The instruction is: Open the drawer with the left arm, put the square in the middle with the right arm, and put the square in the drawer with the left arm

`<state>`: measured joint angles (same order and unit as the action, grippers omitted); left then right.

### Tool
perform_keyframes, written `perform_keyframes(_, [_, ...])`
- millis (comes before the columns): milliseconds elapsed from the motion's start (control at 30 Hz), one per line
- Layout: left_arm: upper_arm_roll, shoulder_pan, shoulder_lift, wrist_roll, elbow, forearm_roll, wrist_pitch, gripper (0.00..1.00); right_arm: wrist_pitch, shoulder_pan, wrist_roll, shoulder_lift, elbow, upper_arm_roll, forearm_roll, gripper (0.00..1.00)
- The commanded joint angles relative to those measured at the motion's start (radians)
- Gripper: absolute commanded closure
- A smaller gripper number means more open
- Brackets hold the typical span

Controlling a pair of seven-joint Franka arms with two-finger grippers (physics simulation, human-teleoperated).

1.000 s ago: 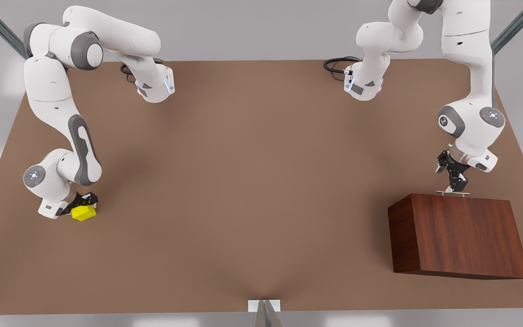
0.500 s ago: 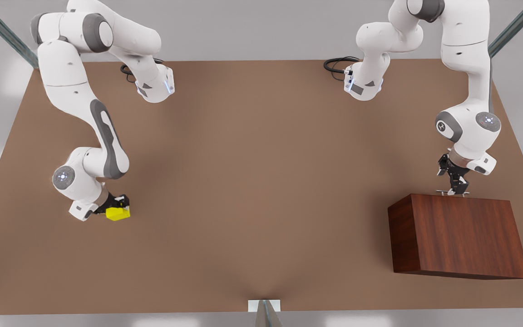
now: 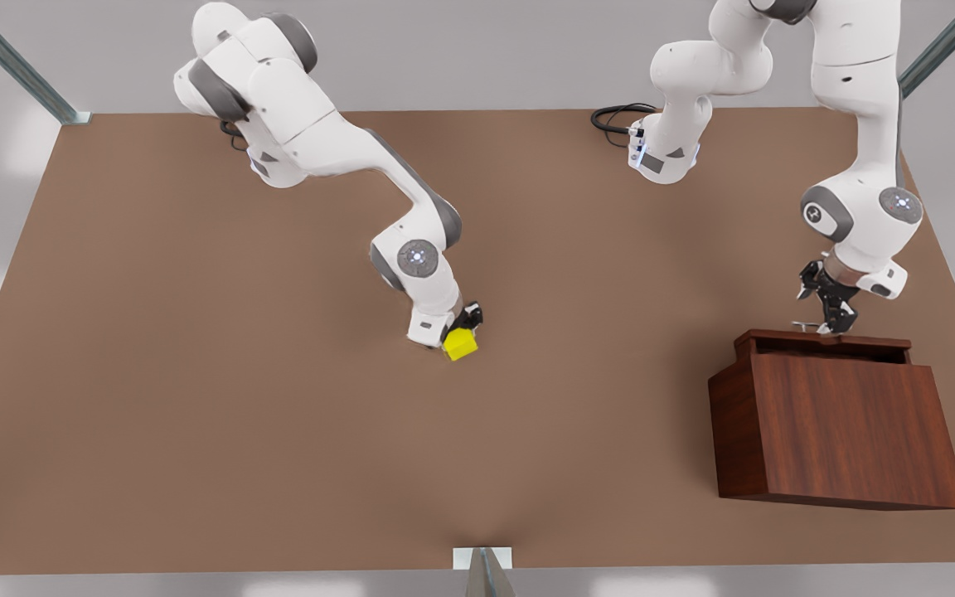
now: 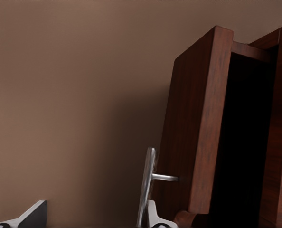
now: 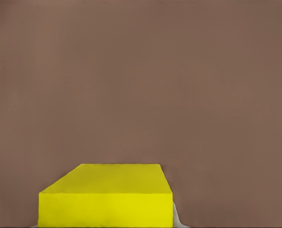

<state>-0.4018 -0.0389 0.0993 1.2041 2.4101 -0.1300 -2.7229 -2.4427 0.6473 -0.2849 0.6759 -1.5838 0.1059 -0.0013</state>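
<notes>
Two steps look partly done: left hand (image 3: 827,325), fingers apart, hooks one finger behind the handle (image 3: 809,325) of the part-open drawer (image 3: 824,342); right hand (image 3: 462,330) grips the square (image 3: 460,344) mid-counter (image 3: 196,414), unreleased.

The square (image 3: 460,343) lies mid-table, the drawer (image 3: 824,342) rightward in front view.

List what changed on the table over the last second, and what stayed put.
The right arm's tool carried the small yellow cube from near the front view's left edge to the middle of the brown tabletop, gripping it throughout. The left arm's tool, open with one finger hooked behind the thin silver bar handle, pulled the dark reddish-brown wooden drawer partly out. The cabinet body stayed in place.
</notes>
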Motion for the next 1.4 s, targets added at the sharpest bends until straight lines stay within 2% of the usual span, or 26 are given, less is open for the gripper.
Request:
perform_keyframes(0, [0.000,-0.003,-0.003,0.000,0.006,0.001,0.000,0.00,0.016,0.014,-0.004,0.016,0.033,0.000,-0.002,0.30])
perform_keyframes(33, [-0.002,-0.003,-0.009,0.000,0.014,0.001,0.000,0.00,0.048,0.069,-0.010,0.091,0.166,0.000,-0.003,0.30])
perform_keyframes(100, [-0.008,-0.003,-0.021,0.000,0.023,0.001,0.000,0.00,0.053,0.133,-0.046,0.201,0.330,0.000,-0.003,0.30])
perform_keyframes(233, [-0.017,-0.003,-0.067,-0.006,0.061,0.003,0.005,0.00,0.048,0.183,-0.099,0.346,0.538,-0.002,-0.006,0.30])
perform_keyframes(300, [-0.028,-0.003,-0.081,-0.009,0.081,0.004,0.005,0.00,0.034,0.212,-0.109,0.373,0.568,-0.022,-0.005,0.27])
perform_keyframes(333, [-0.029,-0.003,-0.081,-0.009,0.084,0.004,0.005,0.00,0.036,0.216,-0.109,0.373,0.564,-0.032,-0.005,0.06])
perform_keyframes(367, [-0.029,-0.003,-0.081,-0.009,0.093,0.004,0.005,0.00,0.036,0.216,-0.103,0.372,0.559,-0.040,-0.005,0.00])
perform_keyframes(500, [-0.046,-0.003,-0.084,-0.011,0.098,0.004,0.006,0.00,0.033,0.212,-0.085,0.355,0.538,-0.041,-0.005,0.00])
perform_keyframes(533, [-0.048,-0.003,-0.096,-0.012,0.098,0.004,0.021,0.00,0.034,0.212,-0.085,0.317,0.500,-0.041,-0.003,0.00])
perform_keyframes(600, [-0.060,-0.003,-0.133,-0.018,0.119,0.009,0.034,0.00,0.039,0.203,-0.085,0.100,0.297,-0.086,0.012,0.00])
perform_keyframes(667, [-0.061,-0.003,-0.197,-0.023,0.156,0.021,0.078,0.00,0.059,0.103,-0.097,-0.148,0.033,-0.101,0.012,0.00])
perform_keyframes(700, [-0.092,-0.003,-0.260,-0.024,0.156,0.107,0.163,0.00,0.141,0.048,-0.102,-0.271,-0.058,-0.166,0.017,0.00])
perform_keyframes(733, [-0.114,-0.003,-0.311,-0.023,0.152,0.187,0.229,0.00,0.307,0.025,-0.086,-0.318,-0.035,-0.232,0.017,0.00])
perform_keyframes(767, [-0.115,-0.003,-0.381,-0.017,0.136,0.312,0.314,0.00,0.419,-0.095,-0.036,-0.381,-0.033,-0.272,0.015,0.00])
perform_keyframes(800, [-0.114,-0.003,-0.423,-0.023,0.097,0.385,0.396,0.00,0.455,-0.222,0.073,-0.414,-0.025,-0.272,0.015,0.00])
perform_keyframes(867, [-0.068,-0.022,-0.388,-0.187,-0.028,0.397,0.483,0.00,0.614,-0.469,0.217,-0.440,0.019,-0.222,0.017,0.00])
perform_keyframes(933, [-0.008,-0.100,-0.252,-0.392,-0.130,0.383,0.474,0.00,0.701,-0.537,0.254,-0.530,0.001,-0.218,0.009,0.00])
perform_keyframes(967, [0.053,-0.130,-0.133,-0.417,-0.242,0.380,0.485,0.00,0.696,-0.552,0.257,-0.526,0.001,-0.213,0.004,0.00])
perform_keyframes(1033, [0.074,-0.256,-0.017,-0.546,-0.359,0.330,0.520,0.00,0.688,-0.548,0.256,-0.435,0.074,-0.213,0.015,0.00])
perform_keyframes(1100, [0.109,-0.337,0.105,-0.638,-0.609,0.188,0.710,0.00,0.680,-0.535,0.257,-0.432,0.079,-0.212,0.001,0.00])
perform_keyframes(1133, [0.187,-0.335,0.148,-0.638,-0.723,0.187,0.790,0.00,0.677,-0.541,0.285,-0.432,0.076,-0.213,-0.002,0.00])
perform_keyframes(1233, [0.365,-0.335,0.215,-0.650,-0.818,0.153,0.835,0.00,0.679,-0.540,0.286,-0.437,0.074,-0.213,0.017,0.00])
perform_keyframes(1367, [0.549,-0.337,0.280,-1.119,-0.818,0.148,0.832,0.00,0.688,-0.540,0.286,-0.443,0.074,-0.213,0.017,0.00])
